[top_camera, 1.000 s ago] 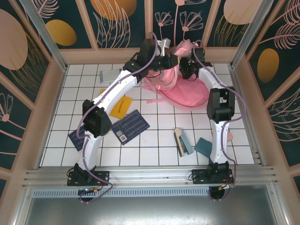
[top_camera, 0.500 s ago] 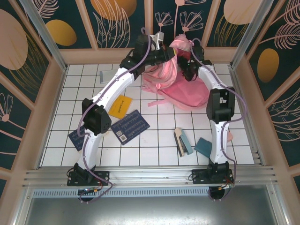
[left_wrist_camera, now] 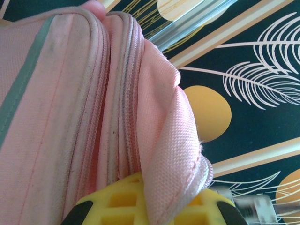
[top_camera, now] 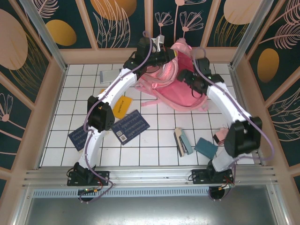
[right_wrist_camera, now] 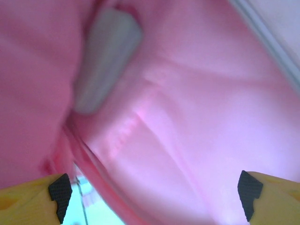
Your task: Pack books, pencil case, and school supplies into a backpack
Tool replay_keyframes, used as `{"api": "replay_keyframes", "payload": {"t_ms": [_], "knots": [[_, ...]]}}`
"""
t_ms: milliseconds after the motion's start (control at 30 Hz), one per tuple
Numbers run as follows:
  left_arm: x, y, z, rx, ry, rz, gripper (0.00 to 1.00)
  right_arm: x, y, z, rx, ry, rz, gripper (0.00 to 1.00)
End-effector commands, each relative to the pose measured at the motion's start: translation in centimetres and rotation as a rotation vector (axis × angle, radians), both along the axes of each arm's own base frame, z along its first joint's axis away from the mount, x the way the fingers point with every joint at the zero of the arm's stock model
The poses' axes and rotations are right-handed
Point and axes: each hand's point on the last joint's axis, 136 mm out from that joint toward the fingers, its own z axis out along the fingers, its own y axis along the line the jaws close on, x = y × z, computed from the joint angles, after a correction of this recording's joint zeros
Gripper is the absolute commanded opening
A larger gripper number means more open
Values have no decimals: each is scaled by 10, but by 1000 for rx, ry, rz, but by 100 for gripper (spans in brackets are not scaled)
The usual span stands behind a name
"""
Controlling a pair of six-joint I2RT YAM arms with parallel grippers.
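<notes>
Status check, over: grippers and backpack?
Left gripper shut on backpack rim. Right gripper open by its fabric. Navy book, yellow book, stapler unpacked on table.

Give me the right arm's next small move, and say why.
Probably pull the right end effector back from the backpack and head for the small pink box: its jaws are open and empty against pink fabric, the left end effector holds the zipper edge pinched, and the box lies loose on the table.
</notes>
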Motion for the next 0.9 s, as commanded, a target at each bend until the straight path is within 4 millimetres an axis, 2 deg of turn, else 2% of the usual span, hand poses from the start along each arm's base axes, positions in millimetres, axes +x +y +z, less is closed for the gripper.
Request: {"api": "replay_keyframes", "payload": {"t_ms": [0, 67, 167, 333, 400, 500, 567, 667, 867], "knots": [[23, 22, 42, -51, -154, 93, 0, -66, -41, -31, -40, 182, -142, 97], [22, 22, 38, -41, -153, 89, 0, -100, -75, -53, -76, 295, -268, 99], [20, 22, 33, -32, -147, 80, 0, -141, -125, -78, -154, 410, -443, 99], [14, 22, 31, -23, -144, 63, 0, -182, -185, -108, -203, 506, -704, 99], [13, 22, 31, -19, -145, 56, 0, -190, -200, -116, -205, 527, -774, 99], [11, 21, 32, -21, -139, 48, 0, -200, -216, -122, -200, 525, -847, 99], [10, 20, 31, -26, -129, 38, 0, -199, -220, -128, -154, 504, -846, 99], [7, 19, 31, -33, -115, 23, 0, -193, -220, -134, -77, 457, -817, 99], [5, 20, 31, -44, -98, 24, 0, -177, -203, -148, 60, 395, -711, 99]]}}
